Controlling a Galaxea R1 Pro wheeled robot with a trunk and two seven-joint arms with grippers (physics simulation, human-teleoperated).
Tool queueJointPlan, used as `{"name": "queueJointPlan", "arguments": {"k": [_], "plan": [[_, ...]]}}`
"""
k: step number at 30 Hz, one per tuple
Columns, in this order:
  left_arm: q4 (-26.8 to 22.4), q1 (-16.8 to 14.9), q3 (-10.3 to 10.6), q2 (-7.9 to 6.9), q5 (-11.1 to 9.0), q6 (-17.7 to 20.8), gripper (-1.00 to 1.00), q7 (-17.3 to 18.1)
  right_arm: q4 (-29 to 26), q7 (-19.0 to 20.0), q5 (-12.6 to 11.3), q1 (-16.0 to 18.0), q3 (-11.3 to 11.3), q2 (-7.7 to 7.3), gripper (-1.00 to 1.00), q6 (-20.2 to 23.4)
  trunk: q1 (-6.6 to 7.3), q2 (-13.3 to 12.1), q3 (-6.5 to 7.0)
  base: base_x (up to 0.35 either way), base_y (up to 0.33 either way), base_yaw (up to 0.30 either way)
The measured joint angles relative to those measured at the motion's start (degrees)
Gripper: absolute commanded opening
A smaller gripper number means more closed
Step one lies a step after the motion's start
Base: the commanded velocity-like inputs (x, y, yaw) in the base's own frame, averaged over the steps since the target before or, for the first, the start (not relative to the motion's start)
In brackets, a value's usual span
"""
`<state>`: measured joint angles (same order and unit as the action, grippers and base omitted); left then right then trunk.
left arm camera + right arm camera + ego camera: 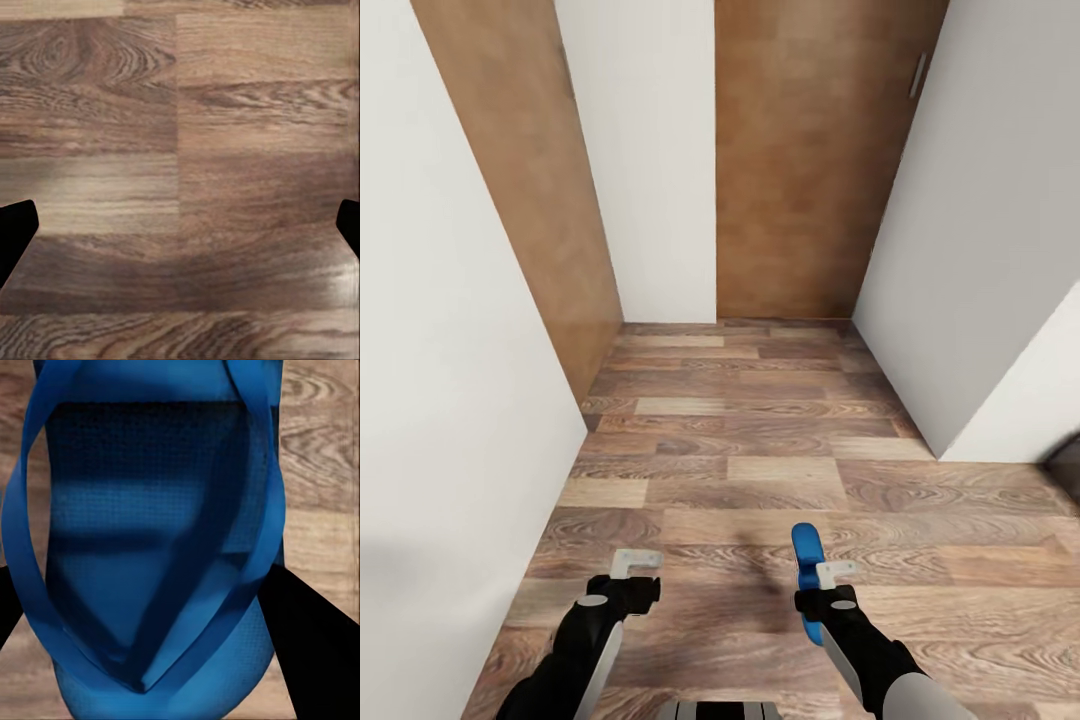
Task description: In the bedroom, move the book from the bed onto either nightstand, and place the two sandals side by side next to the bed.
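One bright blue sandal (pixel 807 560) hangs above the wood floor at the lower right of the head view, with my right gripper (pixel 822 592) shut on it. Seen from the right wrist, the sandal (pixel 150 547) shows its sole and straps close up between the dark fingers (pixel 315 645). My left gripper (pixel 632 575) is at the lower left of the head view, open and holding nothing. In the left wrist view its fingertips (pixel 16 229) stand wide apart at both edges over bare floor planks. The book, bed and nightstand are out of view.
I face a narrow hallway with a wood-plank floor (pixel 760 450). A white wall (pixel 440 400) stands close on the left, with a brown door (pixel 535 200) beyond it. Another brown door (pixel 810 160) closes the far end. A white wall corner (pixel 950 440) juts in at the right.
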<state>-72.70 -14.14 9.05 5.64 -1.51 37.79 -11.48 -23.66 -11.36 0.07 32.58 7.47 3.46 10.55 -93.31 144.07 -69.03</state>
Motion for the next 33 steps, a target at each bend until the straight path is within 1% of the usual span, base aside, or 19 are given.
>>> {"name": "queueJointPlan", "arguments": {"k": [3, 13, 15, 17, 18, 20, 22, 26, 31, 33], "plan": [[0.01, 0.00, 0.37, 0.00, 0.01, 0.00, 1.00, -0.03, 0.02, 0.00, 0.04, 0.00, 0.04, 0.00, -1.00, 0.00, 0.08, -0.04, 0.67, 0.000, 0.000, -0.295], [0.45, 0.00, 0.54, 0.00, 0.06, -0.03, 1.00, -0.04, 0.17, -0.01, 0.08, 0.00, -0.02, -0.06, -1.00, -0.02, 0.33, -0.18, 2.88, 0.000, 0.000, -0.295], [2.33, 0.00, 0.54, 0.00, -0.07, -0.06, 1.00, -0.04, 0.17, -0.01, 0.10, 0.00, -0.06, -0.29, -1.00, -0.09, 0.39, -0.20, 3.33, 0.000, 0.000, -0.295], [5.05, 0.00, 0.49, 0.00, -0.28, -0.37, 1.00, -0.03, 0.17, -0.01, 0.04, 0.00, -0.04, -0.91, -1.00, -0.17, 0.44, -0.23, 3.77, 0.000, 0.000, -0.295], [6.86, 0.00, 0.45, 0.00, -0.40, -0.87, 1.00, -0.02, 0.18, -0.02, 0.01, 0.00, -0.05, -1.24, -1.00, -0.20, 0.46, -0.24, 3.99, 0.000, 0.000, -0.295], [8.52, -0.02, 0.45, 0.02, -0.45, -1.53, 1.00, 0.01, 0.18, -0.01, -0.06, 0.00, -0.05, -1.46, -1.00, -0.23, 0.51, -0.27, 4.43, 0.000, 0.000, -0.295], [11.25, -0.07, 0.41, 0.06, -0.62, -2.68, 1.00, 0.11, 0.18, -0.02, -0.11, 0.00, -0.10, -1.72, -1.00, -0.21, 0.57, -0.30, 4.88, 0.000, 0.000, -0.295], [12.84, -0.14, 0.40, 0.08, -0.71, -3.38, 1.00, 0.22, 0.20, -0.12, -0.16, -0.22, -0.17, -2.10, -1.00, -0.27, 0.67, -0.35, 5.76, 0.000, 0.000, -0.295], [13.69, -0.34, 0.09, 0.03, -0.66, -3.72, 1.00, 0.49, 0.38, -0.15, -0.24, -2.40, -0.30, -2.86, -1.00, -0.47, 0.80, -0.42, 6.85, 0.000, 0.000, -0.287], [15.26, -0.52, 0.03, 0.06, -0.63, -4.89, 1.00, 0.58, 0.47, -0.18, -0.29, -3.41, -0.33, -3.33, -1.00, -0.57, 0.85, -0.45, 7.26, 0.000, 0.000, -0.267]]}}
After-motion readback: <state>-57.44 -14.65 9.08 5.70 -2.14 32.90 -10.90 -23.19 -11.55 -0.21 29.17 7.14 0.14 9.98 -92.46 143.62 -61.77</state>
